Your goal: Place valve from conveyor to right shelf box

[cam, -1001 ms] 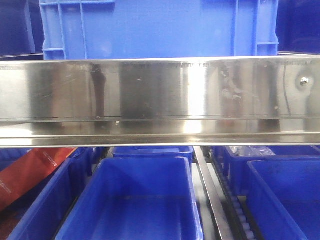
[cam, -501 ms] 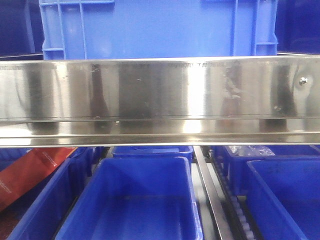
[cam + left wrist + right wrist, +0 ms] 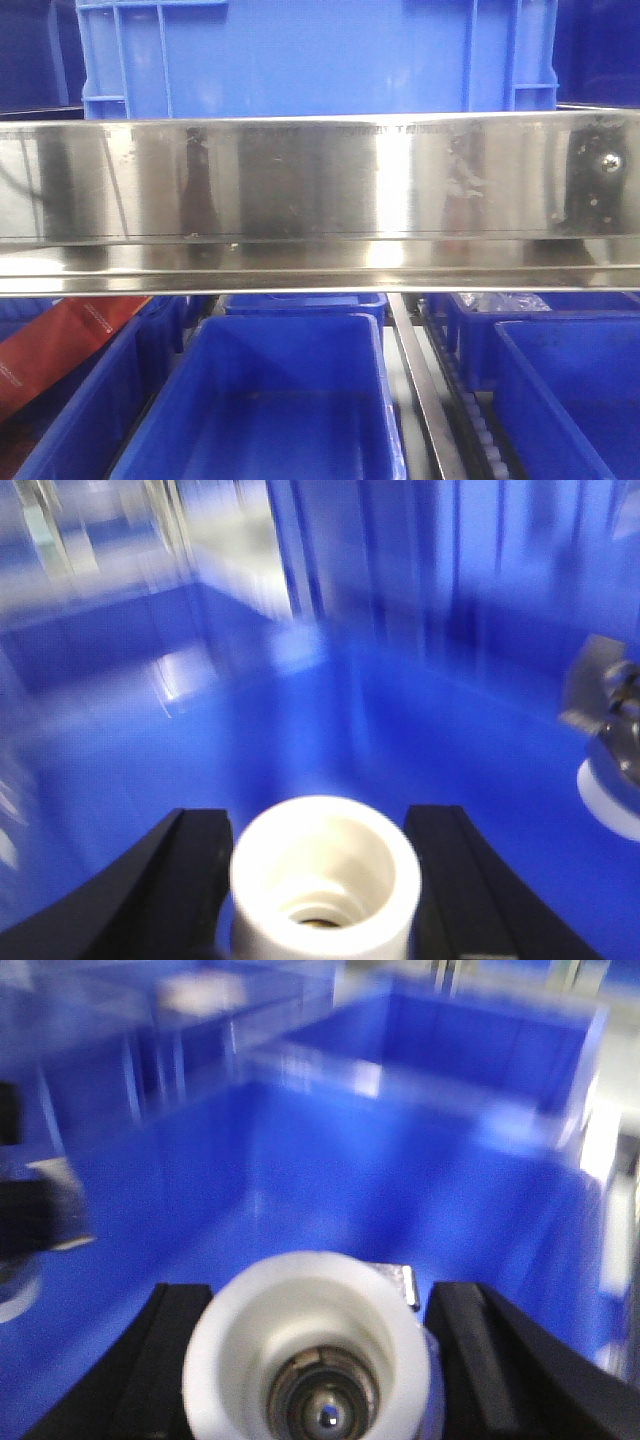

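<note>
In the left wrist view my left gripper (image 3: 320, 825) is shut on a valve (image 3: 325, 875). Its white end cap faces the camera between the black fingers (image 3: 195, 865). It hangs over the floor of a blue box (image 3: 300, 720). In the right wrist view my right gripper (image 3: 318, 1300) is shut on a second valve (image 3: 310, 1360), white cap forward, silver handle (image 3: 405, 1285) at its top right, over a blue box (image 3: 330, 1170). Each wrist view shows the other valve at its edge, in the left wrist view (image 3: 610, 770) and in the right wrist view (image 3: 25, 1230). The conveyor is out of view.
In the front view a wide stainless steel shelf rail (image 3: 320, 200) crosses the frame, with a large blue crate (image 3: 310, 55) above. Below stand blue bins, one at centre (image 3: 280, 400) and one at right (image 3: 580, 390), a red packet (image 3: 60, 345) at left and a roller track (image 3: 475, 420).
The reflections on the steel rail have shifted a little and darkened around the screw at the right. The bins have not moved.
</note>
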Action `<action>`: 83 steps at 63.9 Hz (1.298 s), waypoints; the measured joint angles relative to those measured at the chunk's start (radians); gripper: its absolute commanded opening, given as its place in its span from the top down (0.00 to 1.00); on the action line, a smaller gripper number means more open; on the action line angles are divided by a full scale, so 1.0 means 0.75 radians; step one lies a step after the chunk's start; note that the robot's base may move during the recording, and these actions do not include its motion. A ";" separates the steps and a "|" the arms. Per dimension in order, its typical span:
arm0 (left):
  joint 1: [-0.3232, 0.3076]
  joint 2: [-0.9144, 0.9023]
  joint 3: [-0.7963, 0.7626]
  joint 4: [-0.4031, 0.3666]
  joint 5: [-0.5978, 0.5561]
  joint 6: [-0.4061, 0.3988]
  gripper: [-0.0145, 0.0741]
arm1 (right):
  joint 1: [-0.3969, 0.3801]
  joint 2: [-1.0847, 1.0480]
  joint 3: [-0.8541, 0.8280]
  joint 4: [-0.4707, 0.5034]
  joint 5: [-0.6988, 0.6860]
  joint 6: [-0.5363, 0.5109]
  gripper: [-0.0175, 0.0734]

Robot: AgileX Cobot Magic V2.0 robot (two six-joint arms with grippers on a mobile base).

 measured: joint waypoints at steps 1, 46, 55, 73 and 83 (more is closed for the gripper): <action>0.000 0.012 0.000 0.000 0.003 0.000 0.96 | 0.000 0.009 0.000 0.000 0.007 0.000 0.98; 0.013 0.121 -0.015 0.000 0.104 0.000 0.29 | 0.000 0.144 -0.014 -0.002 0.065 0.000 0.22; 0.013 0.080 -0.015 0.000 0.104 0.000 0.39 | 0.000 0.096 -0.014 0.000 0.058 0.000 0.36; 0.013 -0.153 -0.017 0.000 0.192 0.000 0.96 | 0.000 -0.166 -0.014 0.003 0.077 -0.003 0.99; 0.013 -0.294 -0.017 0.000 0.323 0.003 0.96 | 0.000 -0.323 0.003 0.003 0.112 -0.003 0.98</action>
